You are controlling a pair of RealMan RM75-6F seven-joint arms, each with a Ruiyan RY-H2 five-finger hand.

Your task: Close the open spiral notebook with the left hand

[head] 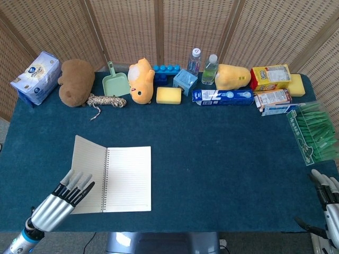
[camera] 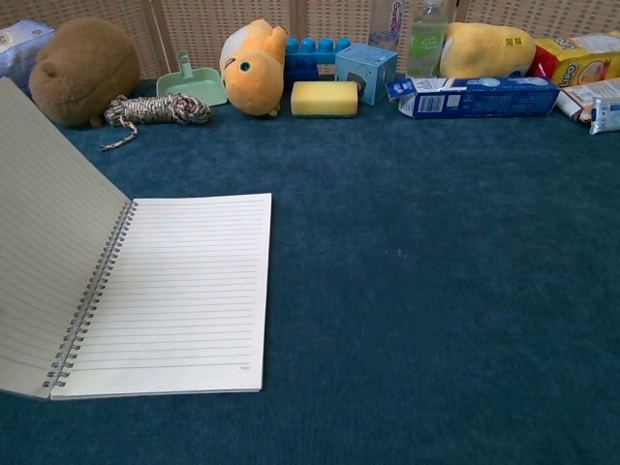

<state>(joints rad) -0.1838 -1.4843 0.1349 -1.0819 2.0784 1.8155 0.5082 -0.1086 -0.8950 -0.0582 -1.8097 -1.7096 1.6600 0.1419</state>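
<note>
Here the worktop (head: 222, 159), covered in dark blue cloth, has a wide bare stretch across its middle and right, from the notebook (head: 127, 179) out to the green packet (head: 313, 132) at the right edge. The near edge runs just below the notebook's bottom edge. Along the far edge sits a row of things well apart from the notebook: a tissue pack (head: 36, 76), a brown plush toy (head: 75, 82), a coil of rope (head: 106, 100), a green dustpan (head: 115, 82), an orange plush toy (head: 141, 79), a yellow sponge (head: 169, 95), blue blocks (head: 167, 71), two bottles (head: 203, 66), a blue carton (head: 221, 96) and a yellow box (head: 270, 77).

The notebook lies at the near left of the worktop. Its right page is flat on the cloth, while the left page (camera: 48, 262) stands tilted up from the spiral. The left hand (head: 66, 198) is at the lower outer corner of that raised page, fingers straight and close together, their tips against the page; it grips nothing. The right hand (head: 328, 198) hangs raised at the near right corner, off the cloth, fingers slightly apart and holding nothing.

Woven wicker screens (head: 159, 26) stand behind the worktop.
</note>
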